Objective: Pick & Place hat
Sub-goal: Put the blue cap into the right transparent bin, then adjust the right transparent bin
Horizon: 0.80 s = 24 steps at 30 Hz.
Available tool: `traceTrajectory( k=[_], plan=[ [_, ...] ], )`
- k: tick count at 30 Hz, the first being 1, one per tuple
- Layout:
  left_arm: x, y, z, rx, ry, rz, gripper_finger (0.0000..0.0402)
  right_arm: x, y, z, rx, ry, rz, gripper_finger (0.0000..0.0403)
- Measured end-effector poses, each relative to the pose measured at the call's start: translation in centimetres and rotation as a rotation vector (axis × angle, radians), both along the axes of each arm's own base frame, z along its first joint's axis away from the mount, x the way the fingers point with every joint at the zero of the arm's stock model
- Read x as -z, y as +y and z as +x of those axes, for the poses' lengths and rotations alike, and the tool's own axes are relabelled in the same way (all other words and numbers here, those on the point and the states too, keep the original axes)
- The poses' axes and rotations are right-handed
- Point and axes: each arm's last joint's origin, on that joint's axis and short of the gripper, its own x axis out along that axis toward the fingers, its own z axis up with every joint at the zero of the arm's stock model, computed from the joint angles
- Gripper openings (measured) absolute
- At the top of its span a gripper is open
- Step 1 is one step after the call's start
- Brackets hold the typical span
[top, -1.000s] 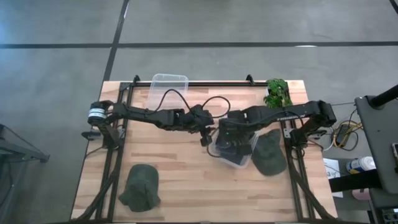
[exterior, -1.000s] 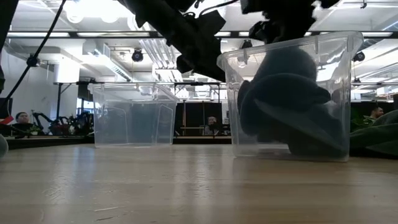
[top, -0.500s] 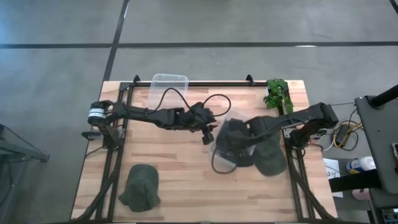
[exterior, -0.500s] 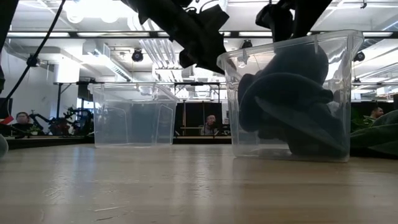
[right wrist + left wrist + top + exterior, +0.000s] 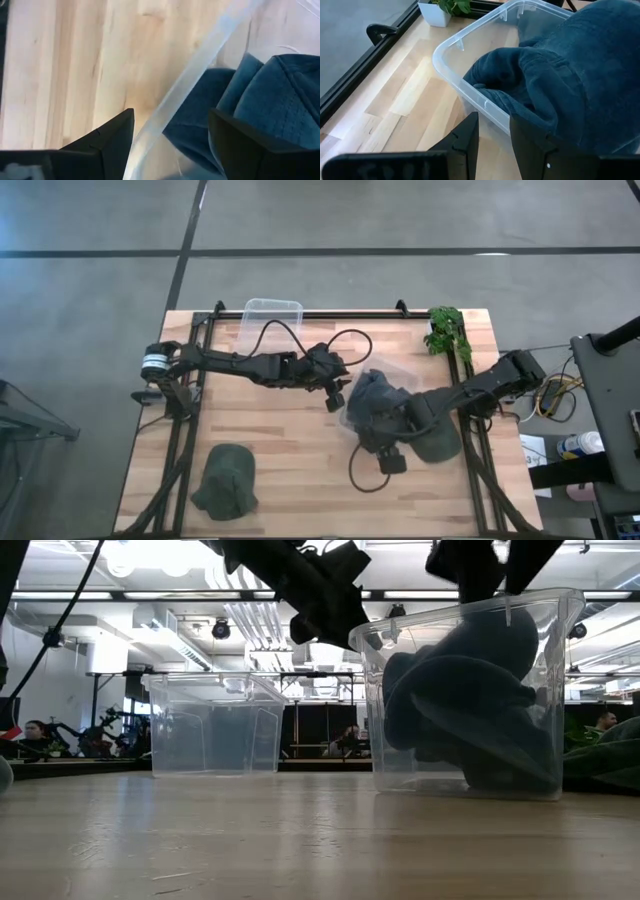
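A dark blue-grey hat (image 5: 378,395) lies bunched inside a clear plastic bin (image 5: 350,418) at mid-table, and part of it bulges above the rim (image 5: 470,690). My right gripper (image 5: 172,135) hangs open above the bin's near rim and touches nothing; in the high view it is at the bin's near side (image 5: 378,442). My left gripper (image 5: 495,137) is at the bin's left rim (image 5: 336,395), its fingers close together. My left gripper is just outside the clear bin's rim (image 5: 487,107) near a corner, with neither finger (image 5: 532,145) inside the bin. It slants down from the table's left. The bin stands on the table.
A green hat (image 5: 437,435) lies right of the bin, partly under my right arm. Another green hat (image 5: 226,481) lies near the table's near-left corner. A second clear bin (image 5: 272,317) stands at the far edge and a potted plant (image 5: 447,330) at the far right.
My right gripper has moved across above the bin toward the table's near edge, leaving the blue-grey hat lying in the bin. The hat now shows uncovered from above. The bin has shifted slightly.
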Motion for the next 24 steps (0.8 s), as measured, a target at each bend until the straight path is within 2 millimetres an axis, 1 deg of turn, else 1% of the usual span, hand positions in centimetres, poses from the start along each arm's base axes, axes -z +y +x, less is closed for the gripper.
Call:
traceTrajectory(
  k=[2, 4, 5, 7, 9, 11, 15, 17, 18, 22, 24],
  plan=[
    [0.1, 0.0, 0.0, 0.000, 0.007, -0.001, 0.0106, 0.5, 0.0, 0.0, 0.018, 0.000, 0.011, 0.0246],
    [0.2, 0.0, -0.1, 0.001, 0.021, -0.001, 0.0106, 0.3, 0.3, -0.3, 0.020, 0.000, 0.012, 0.0247],
    [0.3, -0.1, -0.2, 0.001, 0.040, -0.001, 0.0106, 0.0, 0.5, -0.6, 0.023, -0.002, 0.018, 0.0246],
    [0.7, -0.1, -0.5, 0.003, 0.086, 0.000, 0.0106, -1.5, 1.0, -1.5, 0.035, -0.020, 0.035, 0.0246],
    [1.0, -0.1, -0.7, 0.003, 0.126, 0.000, 0.0106, -3.1, 1.4, -3.0, 0.058, -0.018, 0.051, 0.0247],
    [1.2, -0.1, -0.9, 0.003, 0.158, -0.001, 0.0106, -3.8, 1.7, -4.8, 0.110, 0.023, 0.047, 0.0246],
    [1.5, -0.1, -1.2, 0.005, 0.201, -0.002, 0.0106, -4.0, 2.3, -8.3, 0.258, 0.128, 0.023, 0.0246],
    [1.6, -0.1, -1.3, 0.005, 0.215, -0.003, 0.0106, -3.5, 2.4, -9.3, 0.338, 0.134, 0.012, 0.0246],
    [1.7, -0.1, -1.3, 0.005, 0.220, -0.003, 0.0106, -2.8, 2.3, -9.5, 0.382, 0.140, -0.006, 0.0246],
    [1.8, -0.1, -1.4, 0.012, 0.231, -0.009, 0.0106, 0.9, 1.0, -9.6, 0.547, 0.201, -0.062, 0.0246],
    [1.8, -0.2, -1.4, 0.014, 0.232, -0.011, 0.0106, 2.7, 0.6, -9.2, 0.583, 0.189, -0.047, 0.0247]
  ],
)
